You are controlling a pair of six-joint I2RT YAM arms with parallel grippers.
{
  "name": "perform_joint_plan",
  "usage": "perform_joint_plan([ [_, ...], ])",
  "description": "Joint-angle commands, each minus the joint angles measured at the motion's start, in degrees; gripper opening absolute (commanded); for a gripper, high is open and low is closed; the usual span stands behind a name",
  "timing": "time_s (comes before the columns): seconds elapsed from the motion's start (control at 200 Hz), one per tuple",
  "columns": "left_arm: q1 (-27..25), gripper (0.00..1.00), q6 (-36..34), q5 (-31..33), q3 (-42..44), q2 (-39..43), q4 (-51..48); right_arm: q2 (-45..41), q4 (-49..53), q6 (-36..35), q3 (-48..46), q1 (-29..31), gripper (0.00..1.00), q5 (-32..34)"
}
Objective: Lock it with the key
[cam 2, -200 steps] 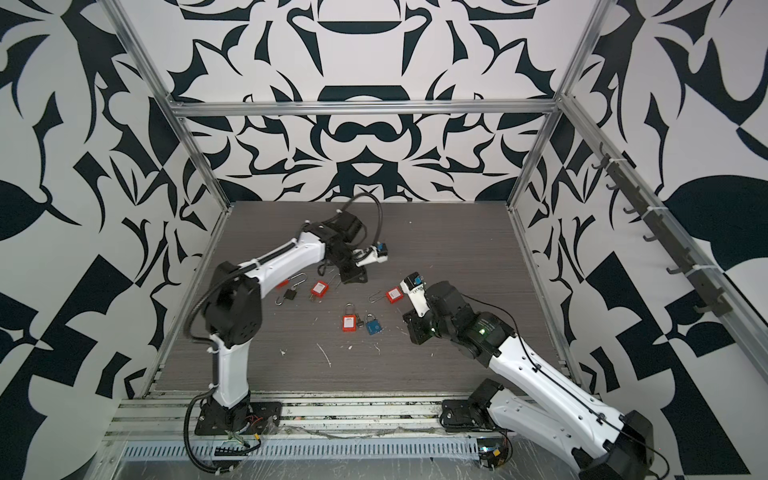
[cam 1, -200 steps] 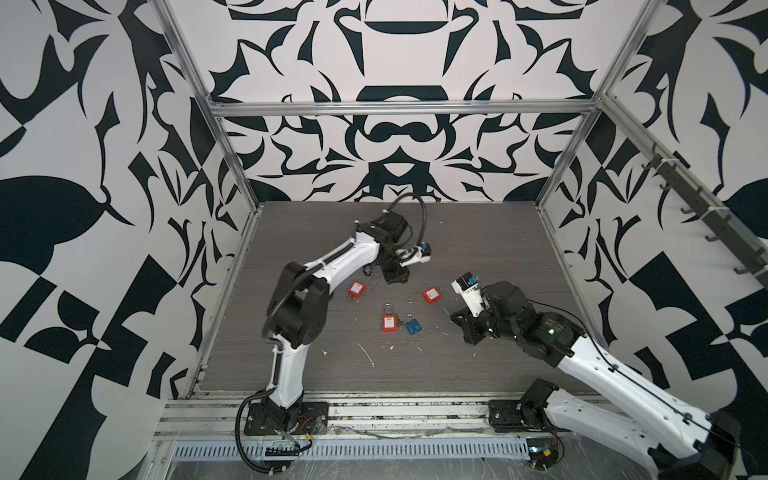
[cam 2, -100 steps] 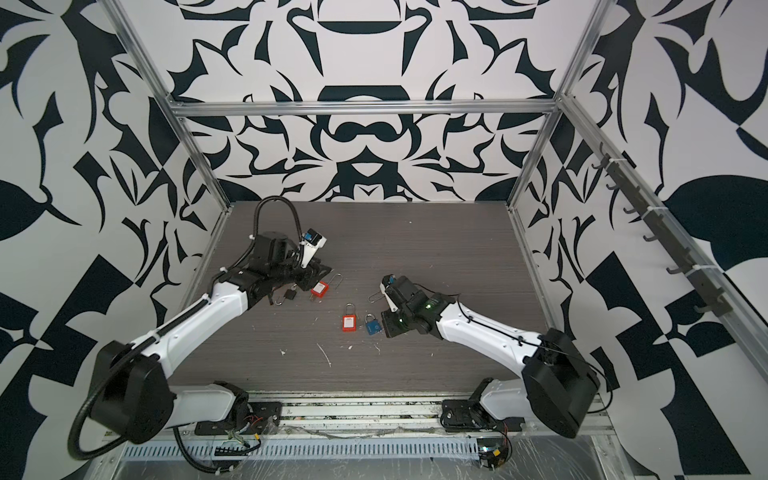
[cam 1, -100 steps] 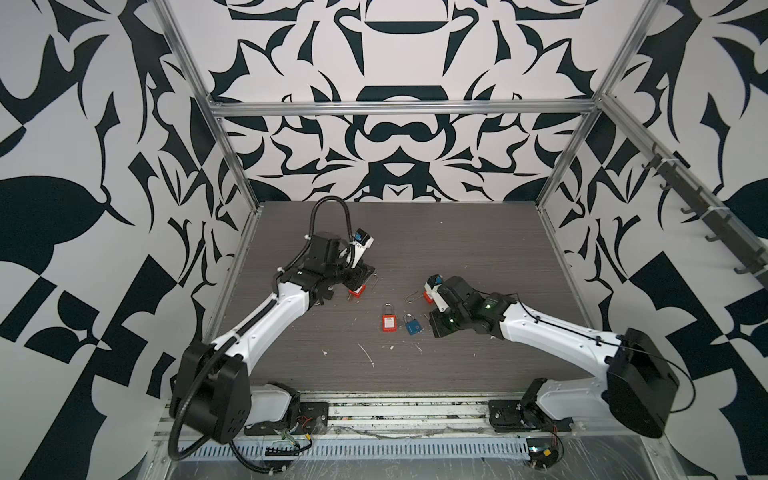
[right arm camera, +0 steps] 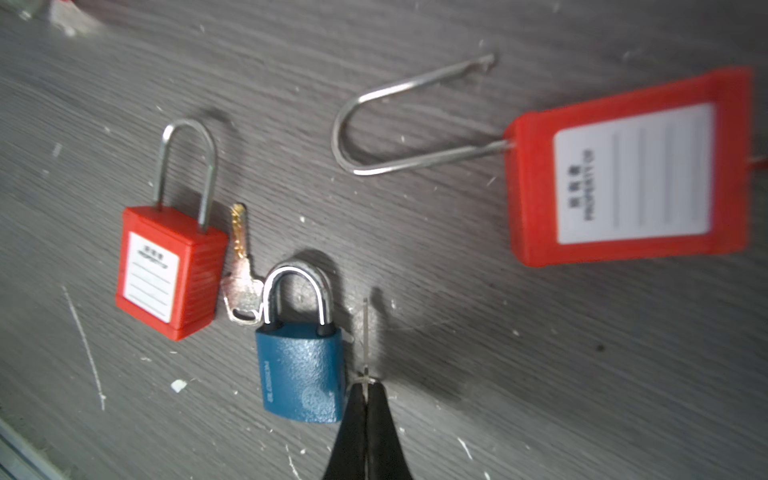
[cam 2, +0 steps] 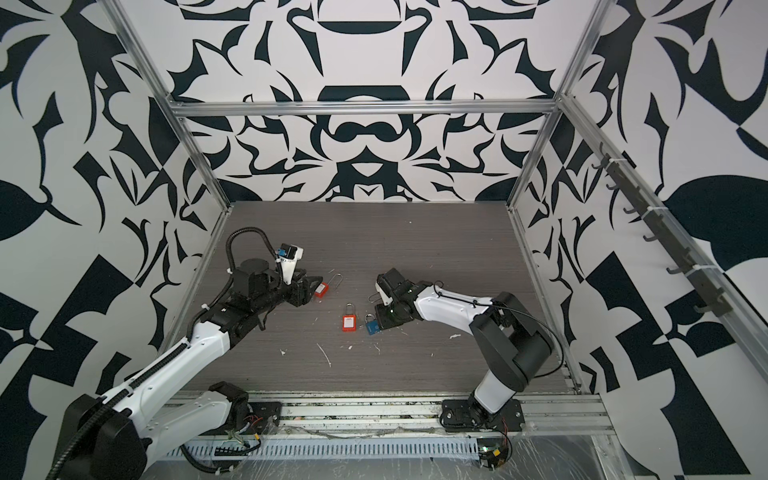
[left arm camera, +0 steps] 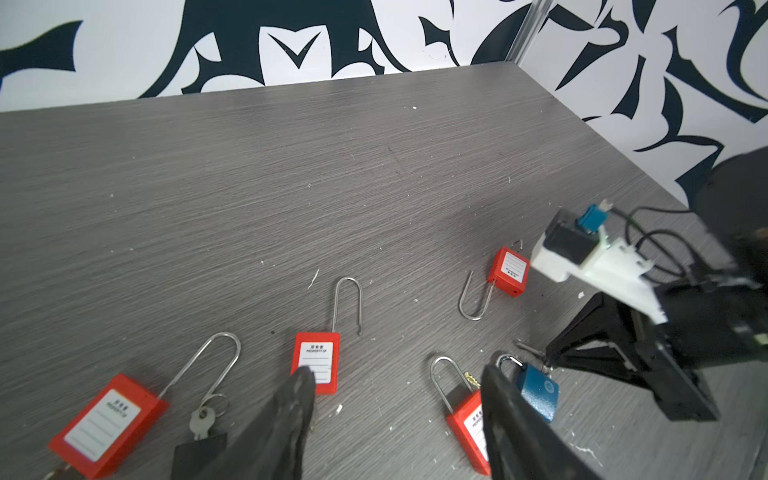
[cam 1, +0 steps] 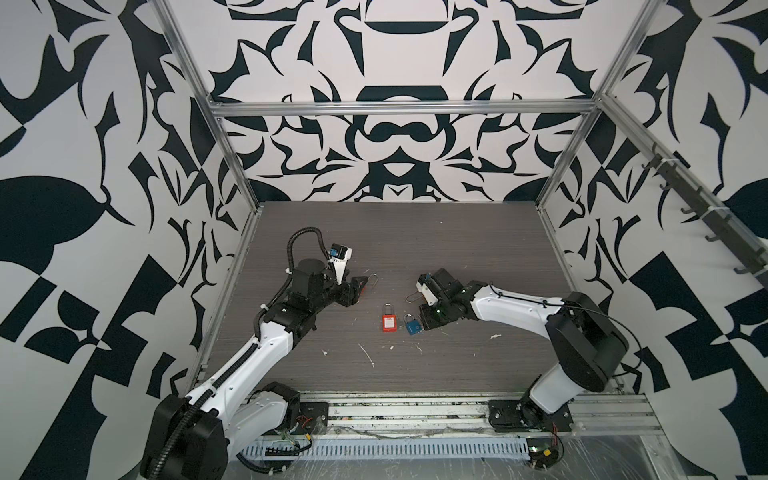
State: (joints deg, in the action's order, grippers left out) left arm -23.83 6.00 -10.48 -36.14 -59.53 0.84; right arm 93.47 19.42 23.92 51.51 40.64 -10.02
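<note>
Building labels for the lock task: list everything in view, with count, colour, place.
red padlocks: 4, red, scattered mid-table.
blue padlock: 1, blue, mid-table, shackle closed.
brass key: 1, brass and silver, between blue padlock and a red one.
ringed key: 1, silver, by another red padlock.
held key: 1, silver, clamped beside blue padlock.
table: 1, grey woodgrain.
left gripper: black, open, empty, by the red padlocks.
right gripper: black, shut on held key.

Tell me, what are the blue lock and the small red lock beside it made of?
Blue lock: probably metal, with a bumpy painted body and a shiny chrome loop. Small red lock: likely plastic, with matte ribbed sides, a paper-looking label and a duller steel loop.
</note>
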Motion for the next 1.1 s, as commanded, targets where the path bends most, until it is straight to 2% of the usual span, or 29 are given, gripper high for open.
perform_joint_plan([
  [0.0, 0.2, 0.66, 2.7, -1.0, -1.8, 0.0, -2.9, 0.1, 1.1, 0.9, 2.4, 0.2, 0.0, -0.7],
  [0.33, 0.2, 0.67, 4.1, -3.8, -3.3, -1.8, -3.9, -0.3, 2.5, 4.8, 0.5, 0.2, 0.02, -0.2],
  [0.47, 0.3, 0.68, 4.3, -4.9, -4.0, -2.1, -4.7, -1.9, 2.1, 6.0, -0.8, 0.4, 0.12, 0.2],
  [0.665, 0.3, 0.71, 4.2, -6.1, -4.7, -1.2, -5.6, -7.6, 4.4, 3.1, 0.0, 0.5, 0.34, 4.5],
  [0.775, 0.2, 0.72, 3.5, -6.8, -5.6, -1.0, -6.7, -11.3, 5.3, -2.9, 1.3, 0.5, 0.42, 5.6],
  [0.845, 0.2, 0.73, 2.8, -7.0, -6.3, -1.2, -7.0, -12.9, 7.3, -9.9, 2.7, 0.4, 0.45, 7.5],
  [0.91, 0.3, 0.73, 2.3, -7.5, -6.7, -1.5, -7.2, -13.9, 9.5, -16.4, 4.3, -0.5, 0.53, 6.9],
  [1.095, 0.3, 0.75, 1.4, -8.4, -7.5, -3.0, -7.3, -13.5, 14.4, -41.4, 7.2, -2.2, 0.63, 4.8],
])
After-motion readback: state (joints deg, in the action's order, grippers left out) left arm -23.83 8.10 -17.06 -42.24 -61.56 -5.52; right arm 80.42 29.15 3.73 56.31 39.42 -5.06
